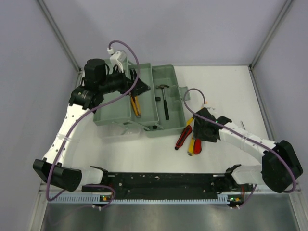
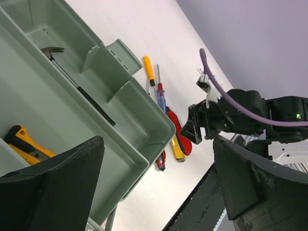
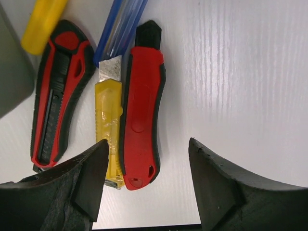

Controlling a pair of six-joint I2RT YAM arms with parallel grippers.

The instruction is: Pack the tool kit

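Note:
The green toolbox (image 1: 113,113) stands open in the middle; a hammer (image 1: 165,101) lies in its right half and yellow-handled pliers (image 1: 135,106) in its left half. My left gripper (image 1: 136,86) hovers open and empty above the left half; in its wrist view its fingers (image 2: 57,185) frame the box wall (image 2: 144,120). My right gripper (image 3: 147,183) is open just above a red utility knife (image 3: 142,106), which lies between a yellow knife (image 3: 108,125) and bare table. A red-and-black knife (image 3: 60,91) lies to their left.
A blue screwdriver handle (image 3: 122,26) and a yellow one (image 3: 43,24) lie beyond the knives, beside the toolbox corner (image 3: 12,72). The knives lie right of the box on the white table (image 1: 144,149). Grey walls enclose the table.

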